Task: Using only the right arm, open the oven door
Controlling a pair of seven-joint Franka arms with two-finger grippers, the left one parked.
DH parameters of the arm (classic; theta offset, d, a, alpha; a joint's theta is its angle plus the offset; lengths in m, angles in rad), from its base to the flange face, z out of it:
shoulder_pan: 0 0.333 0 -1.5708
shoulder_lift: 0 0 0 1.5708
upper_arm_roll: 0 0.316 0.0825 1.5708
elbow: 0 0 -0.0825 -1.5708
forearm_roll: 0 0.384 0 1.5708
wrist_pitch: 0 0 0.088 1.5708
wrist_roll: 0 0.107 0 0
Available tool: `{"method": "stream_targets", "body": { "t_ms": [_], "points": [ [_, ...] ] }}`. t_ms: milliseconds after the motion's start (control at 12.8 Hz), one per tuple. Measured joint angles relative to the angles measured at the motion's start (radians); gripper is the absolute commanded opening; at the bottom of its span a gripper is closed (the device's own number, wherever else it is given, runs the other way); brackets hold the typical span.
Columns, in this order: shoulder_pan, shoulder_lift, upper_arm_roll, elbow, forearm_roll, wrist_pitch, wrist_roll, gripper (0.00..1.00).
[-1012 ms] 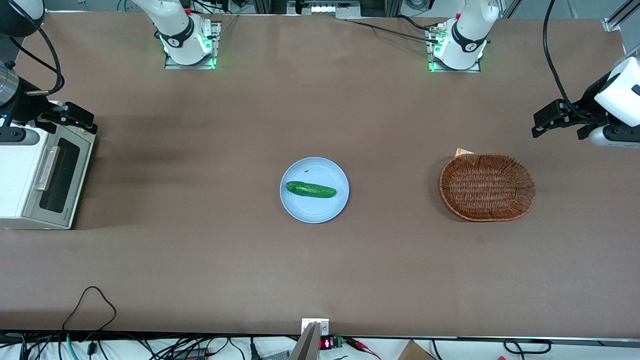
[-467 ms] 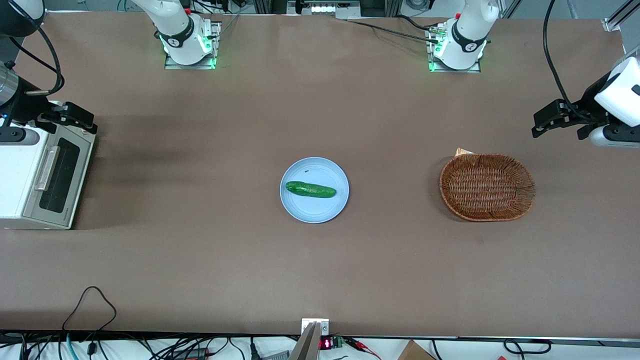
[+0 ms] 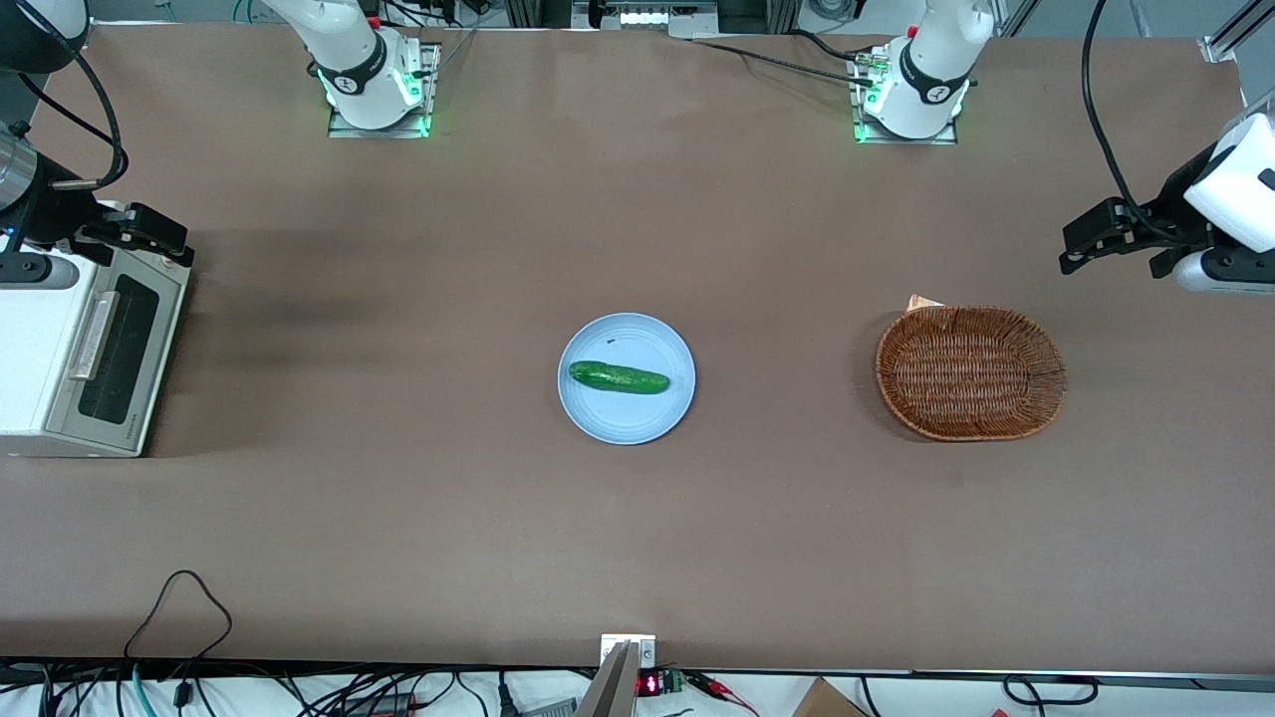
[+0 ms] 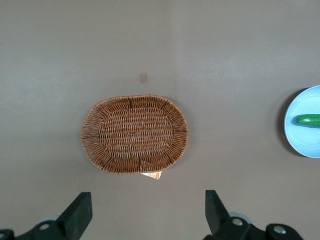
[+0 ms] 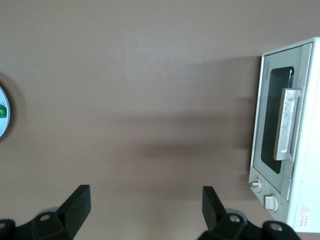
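A small white toaster oven (image 3: 30,349) stands at the working arm's end of the table. Its silver-grey oven door (image 3: 120,349) is shut, with a dark glass window and a silver bar handle (image 3: 90,336). The right arm's black gripper (image 3: 149,237) hangs above the oven's corner that is farther from the front camera, apart from the handle. In the right wrist view the gripper (image 5: 145,205) is open over bare table, with nothing between its fingers. That view also shows the oven door (image 5: 272,165), its handle (image 5: 287,125) and two knobs.
A blue plate (image 3: 652,413) with a cucumber (image 3: 619,377) sits mid-table. A wicker basket (image 3: 970,372) lies toward the parked arm's end. A black cable loop (image 3: 179,602) rests near the table's front edge. Brown tabletop stretches between oven and plate.
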Motion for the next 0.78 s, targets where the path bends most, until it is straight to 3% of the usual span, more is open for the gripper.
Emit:
{"method": "stream_targets", "body": {
  "t_ms": [78, 156, 234, 389, 467, 778],
  "points": [
    [0.000, 0.000, 0.000, 0.000, 0.000, -0.002, 0.000, 0.79],
    [0.000, 0.000, 0.000, 0.000, 0.000, -0.003, 0.000, 0.48],
    [0.000, 0.000, 0.000, 0.000, 0.000, -0.004, 0.000, 0.40],
    [0.000, 0.000, 0.000, 0.000, 0.000, -0.005, 0.000, 0.08],
    [0.000, 0.000, 0.000, 0.000, 0.000, -0.006, 0.000, 0.01],
    [0.000, 0.000, 0.000, 0.000, 0.000, -0.019, 0.000, 0.00]
  ]
}}
